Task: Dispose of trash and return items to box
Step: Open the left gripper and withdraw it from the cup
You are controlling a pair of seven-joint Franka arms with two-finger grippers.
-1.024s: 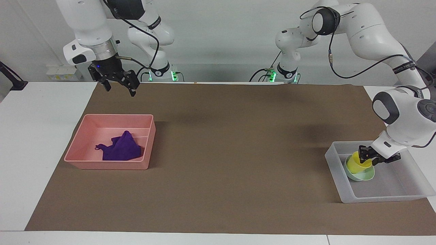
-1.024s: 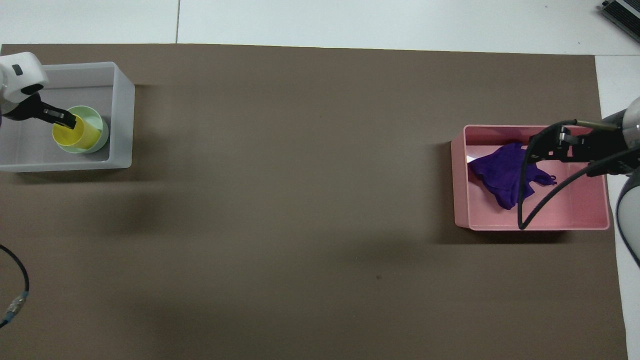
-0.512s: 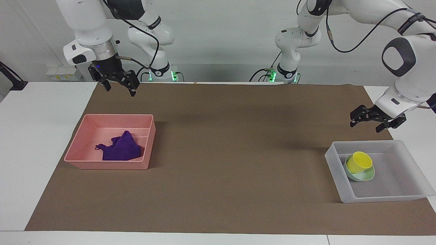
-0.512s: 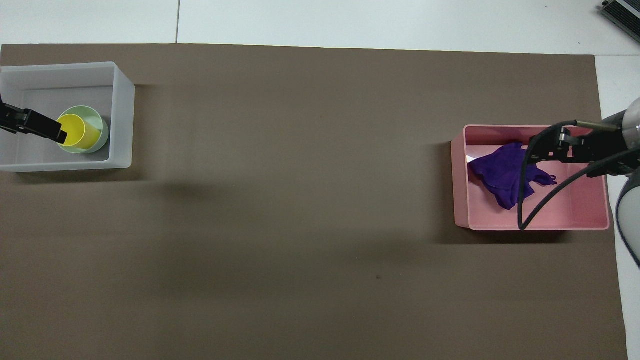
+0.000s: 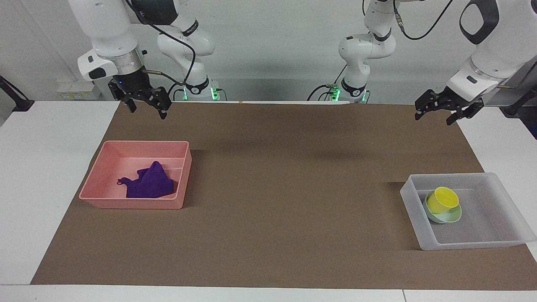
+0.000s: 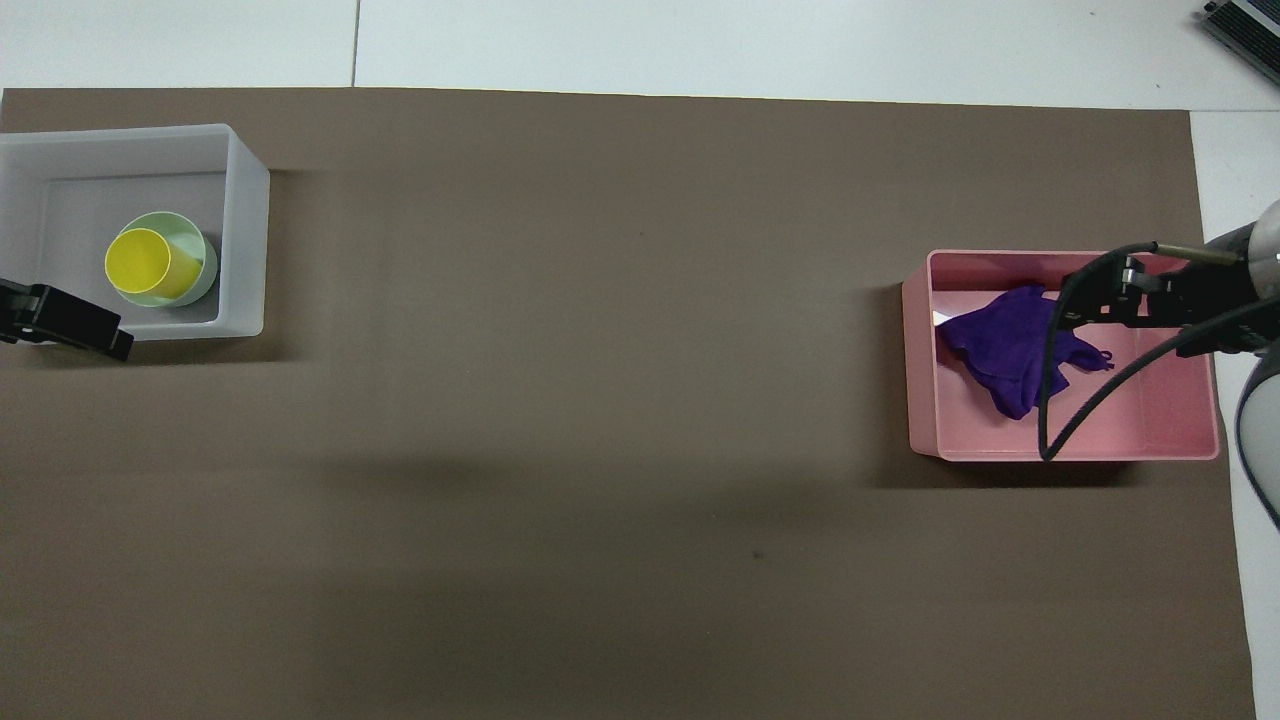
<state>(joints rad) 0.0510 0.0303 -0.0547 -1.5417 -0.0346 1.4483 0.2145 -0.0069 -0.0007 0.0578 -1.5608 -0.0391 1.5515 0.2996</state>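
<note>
The right gripper [image 5: 144,105] hangs in the air over the pink tray, at the right arm's end of the table, its black fingers spread apart and empty. The left gripper [image 5: 436,112] hangs high by the robots' side of the box at the left arm's end, fingers also apart, holding nothing.

At the right arm's end sits the pink tray [image 5: 100,184], a smooth, opaque rectangle with sloped walls. Inside it lies the rag [image 5: 150,183], a soft, deep-purple cloth in a crumpled heap with a thin loop sticking out at one corner.

Farther out, at the left arm's end, sits the box [image 5: 413,209], a frosted, translucent rectangular tray of plastic. Within it, close to the wall toward the table's middle, rests the shallow round mint bowl [image 5: 452,216], and the yellow cup [image 5: 441,200], a smooth tapered plastic cup, is nested in the bowl, tilted, with its round mouth open upward.

The matte mat covers most of the white table [image 5: 37,167].
</note>
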